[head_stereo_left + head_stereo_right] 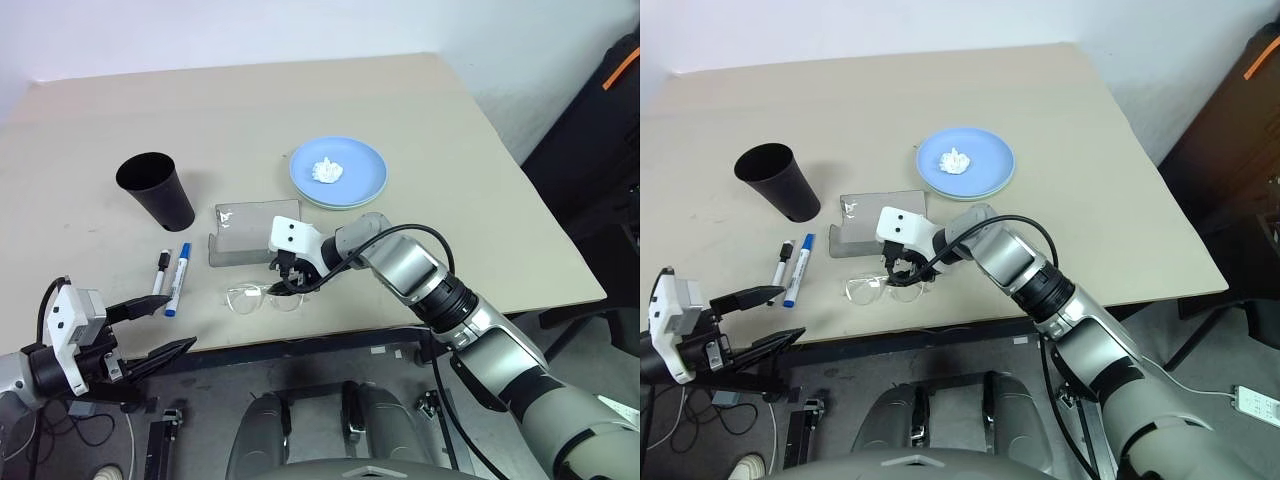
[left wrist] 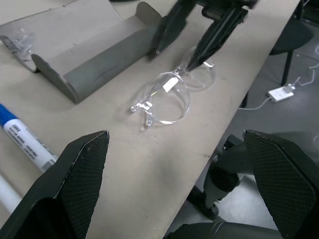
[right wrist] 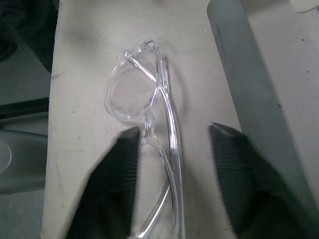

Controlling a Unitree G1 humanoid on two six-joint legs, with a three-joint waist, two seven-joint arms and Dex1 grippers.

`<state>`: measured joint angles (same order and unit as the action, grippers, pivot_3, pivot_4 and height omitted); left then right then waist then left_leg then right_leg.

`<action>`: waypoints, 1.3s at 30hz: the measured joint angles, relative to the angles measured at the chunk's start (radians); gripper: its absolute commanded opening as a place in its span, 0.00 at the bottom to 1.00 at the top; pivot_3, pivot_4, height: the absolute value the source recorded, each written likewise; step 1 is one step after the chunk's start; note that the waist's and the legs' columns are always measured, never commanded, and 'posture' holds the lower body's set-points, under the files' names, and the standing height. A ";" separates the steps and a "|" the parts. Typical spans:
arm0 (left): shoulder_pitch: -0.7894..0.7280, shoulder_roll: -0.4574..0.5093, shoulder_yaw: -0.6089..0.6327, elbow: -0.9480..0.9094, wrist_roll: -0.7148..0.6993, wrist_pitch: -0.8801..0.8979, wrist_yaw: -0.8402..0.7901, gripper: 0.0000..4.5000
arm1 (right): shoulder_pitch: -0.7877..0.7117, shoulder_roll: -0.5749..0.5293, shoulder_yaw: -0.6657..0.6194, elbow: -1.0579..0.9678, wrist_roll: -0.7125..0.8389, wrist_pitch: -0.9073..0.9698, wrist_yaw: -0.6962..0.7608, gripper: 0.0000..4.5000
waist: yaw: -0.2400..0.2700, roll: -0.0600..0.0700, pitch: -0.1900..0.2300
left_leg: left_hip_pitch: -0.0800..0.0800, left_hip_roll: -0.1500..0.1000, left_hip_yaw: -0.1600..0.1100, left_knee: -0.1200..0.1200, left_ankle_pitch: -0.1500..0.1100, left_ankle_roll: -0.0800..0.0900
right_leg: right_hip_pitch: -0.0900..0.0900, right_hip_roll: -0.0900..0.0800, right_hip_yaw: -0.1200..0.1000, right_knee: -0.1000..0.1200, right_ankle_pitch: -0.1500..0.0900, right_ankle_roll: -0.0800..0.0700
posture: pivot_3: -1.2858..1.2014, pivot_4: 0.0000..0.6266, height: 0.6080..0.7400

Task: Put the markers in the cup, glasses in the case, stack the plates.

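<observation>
Glasses (image 3: 149,119) lie folded on the table (image 1: 450,200), between the right jaws.

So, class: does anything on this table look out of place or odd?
Yes: a crumpled white tissue lies on the top one of the stacked plates, like leftover rubbish. The markers and glasses just lie loose on the table.

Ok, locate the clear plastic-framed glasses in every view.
Left eye: clear plastic-framed glasses near the table's front edge.
Right eye: front centre.
Left wrist: centre.
Right wrist: centre.
Shared landmark: flat grey rectangular case, just behind the glasses.
</observation>
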<state>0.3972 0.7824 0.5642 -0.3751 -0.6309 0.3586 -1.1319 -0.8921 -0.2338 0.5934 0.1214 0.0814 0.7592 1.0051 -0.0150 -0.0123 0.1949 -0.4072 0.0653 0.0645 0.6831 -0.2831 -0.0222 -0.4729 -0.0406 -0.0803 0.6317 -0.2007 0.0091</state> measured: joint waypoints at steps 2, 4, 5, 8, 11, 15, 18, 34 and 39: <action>-0.003 0.000 0.000 0.006 0.002 -0.002 -0.004 1.00 | 0.000 -0.001 0.000 -0.003 0.001 0.013 0.001 0.43 | 0.000 0.000 0.000 | 0.000 0.000 0.000 0.000 0.000 0.000 | 0.000 0.000 0.000 0.000 0.000 0.000 | 0.52 0.24 0.92; -0.003 0.000 -0.001 0.011 0.007 -0.005 -0.012 1.00 | 0.001 -0.002 0.004 -0.009 0.002 0.035 0.006 0.43 | 0.000 0.000 0.000 | 0.000 0.000 0.000 0.000 0.000 0.000 | 0.000 0.000 0.000 0.000 0.000 0.000 | 0.52 0.24 0.92; -0.002 0.001 -0.001 0.013 0.010 -0.009 -0.019 1.00 | 0.001 -0.002 0.008 -0.015 0.002 0.043 0.011 0.43 | 0.000 0.000 0.000 | 0.000 0.000 0.000 0.000 0.000 0.000 | 0.000 0.000 0.000 0.000 0.000 0.000 | 0.52 0.24 0.92; -0.002 0.001 -0.003 0.019 0.012 -0.021 -0.028 1.00 | 0.001 0.001 0.018 -0.028 0.005 0.067 0.019 0.43 | 0.000 0.000 0.000 | 0.000 0.000 0.000 0.000 0.000 0.000 | 0.000 0.000 0.000 0.000 0.000 0.000 | 0.52 0.24 0.92; -0.004 0.001 -0.009 0.027 0.015 -0.026 -0.035 1.00 | 0.001 0.008 0.023 -0.029 0.009 0.084 0.021 0.43 | 0.000 0.000 0.000 | 0.000 0.000 0.000 0.000 0.000 0.000 | 0.000 0.000 0.000 0.000 0.000 0.000 | 0.52 0.24 0.92; -0.008 0.001 -0.025 0.040 0.027 -0.042 -0.045 1.00 | 0.000 0.031 0.037 -0.028 0.007 0.093 0.013 0.43 | -0.001 0.000 0.000 | 0.000 0.000 0.000 0.000 0.000 0.000 | 0.000 0.000 0.000 0.000 0.000 0.000 | 0.52 0.24 0.92; -0.011 0.001 -0.034 0.053 0.034 -0.051 -0.046 1.00 | -0.002 0.045 0.047 -0.016 0.000 0.093 0.002 0.43 | -0.001 0.000 0.000 | 0.000 0.000 0.000 0.000 0.000 0.000 | 0.000 0.000 0.000 0.000 0.000 0.000 | 0.52 0.24 0.92; -0.011 -0.004 -0.061 0.061 0.052 -0.101 -0.046 1.00 | -0.025 0.057 0.042 0.000 -0.006 0.063 0.020 0.00 | -0.003 -0.002 -0.001 | 0.003 0.001 -0.003 0.000 0.000 0.000 | 0.001 0.000 -0.001 0.000 0.001 -0.004 | 0.52 0.24 0.92; -0.016 -0.004 -0.066 0.079 0.051 -0.104 -0.045 1.00 | -0.045 0.038 0.004 0.013 0.034 0.112 0.046 0.00 | 0.000 -0.002 -0.001 | 0.001 0.001 -0.003 0.000 0.001 -0.001 | 0.000 0.000 -0.002 0.000 0.002 -0.004 | 0.52 0.24 0.92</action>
<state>0.3811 0.7788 0.4985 -0.2956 -0.5795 0.2549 -1.1773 -0.9366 -0.1960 0.5974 0.1349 0.1153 0.8713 1.0511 -0.0149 -0.0139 0.1939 -0.4058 0.0665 0.0616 0.6831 -0.2825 -0.0236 -0.4728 -0.0408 -0.0827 0.6320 -0.1991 0.0050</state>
